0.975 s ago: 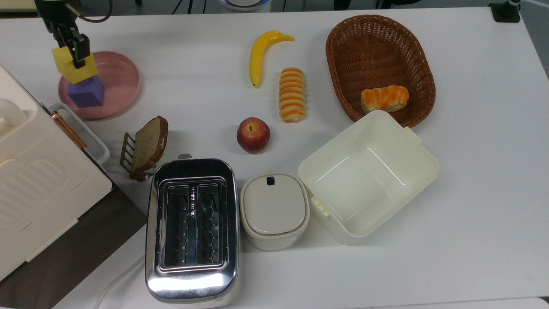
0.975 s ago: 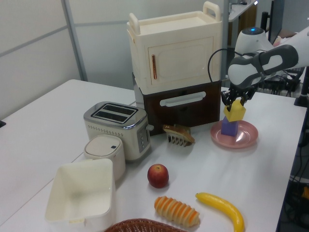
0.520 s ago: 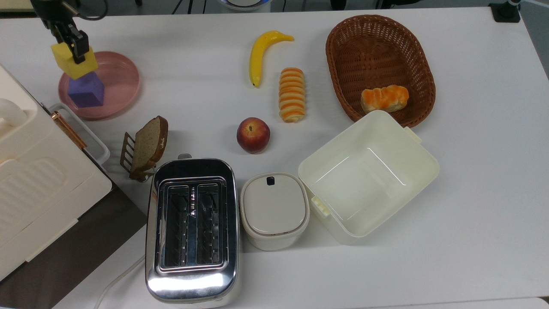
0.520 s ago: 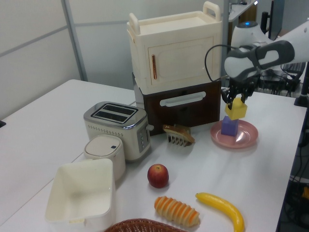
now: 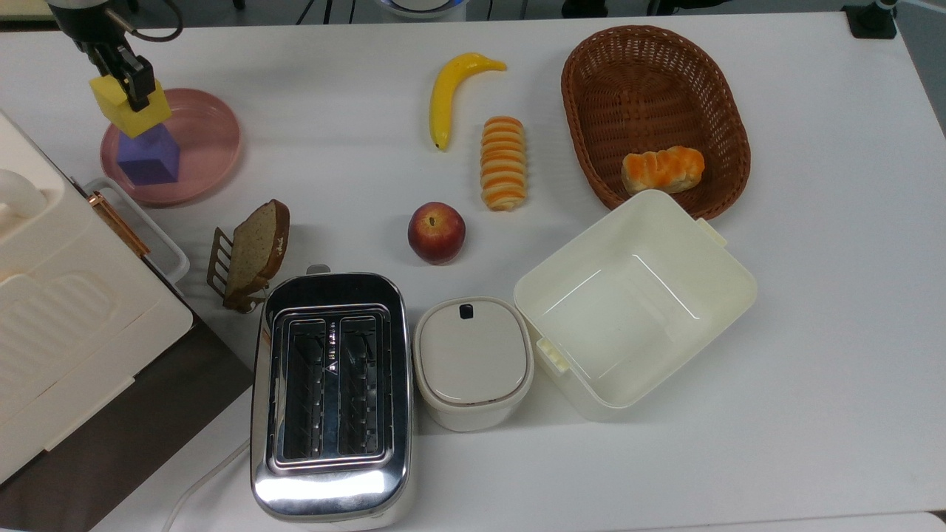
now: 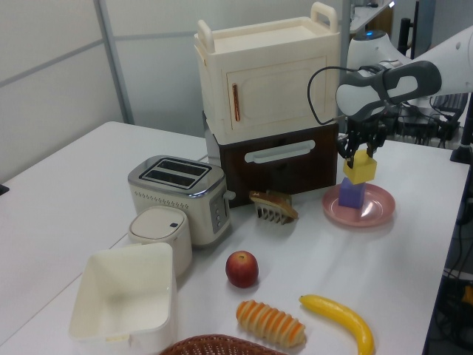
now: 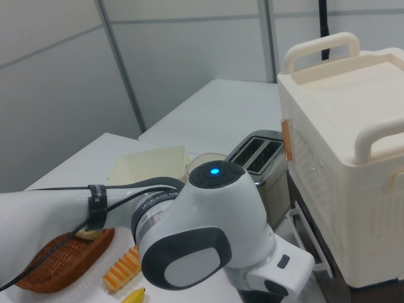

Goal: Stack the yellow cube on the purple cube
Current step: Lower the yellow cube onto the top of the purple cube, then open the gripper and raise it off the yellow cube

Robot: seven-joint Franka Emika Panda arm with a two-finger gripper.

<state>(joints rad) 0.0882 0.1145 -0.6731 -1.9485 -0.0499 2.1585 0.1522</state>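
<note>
Two blocks are lining up at the top view's far left: we're holding the matte pale-yellow cube (image 5: 130, 108) in the black two-finger claw (image 5: 133, 83), fingers clamped on its sides, and it's hanging above the matte blue-violet cube (image 5: 148, 157), which is sitting on the round pink plate (image 5: 208, 145) on the white bench (image 5: 813, 369).

We're gripping from above, w/ the fingers pointing down, prob. so the yellow cube's underside is staying free to land flat on the purple top. In the left view the yellow cube (image 6: 359, 170) is sitting right over the purple cube (image 6: 351, 194); whether the two are touching or a thin gap is left, we can't tell. It's looking turned a bit vs. the purple one, corners not matching.

Rel. to the claw (image 6: 361, 152): the yellow cube is directly between and below the fingertips; the purple cube is straight under that, approx. centred in the left view, offset toward the top view's lower right in the top view, likely a camera-angle effect.

Our read: stacking is nearly done, release not yet made. The cream cabinet w/ handles (image 6: 270, 81) is standing close by.
</note>
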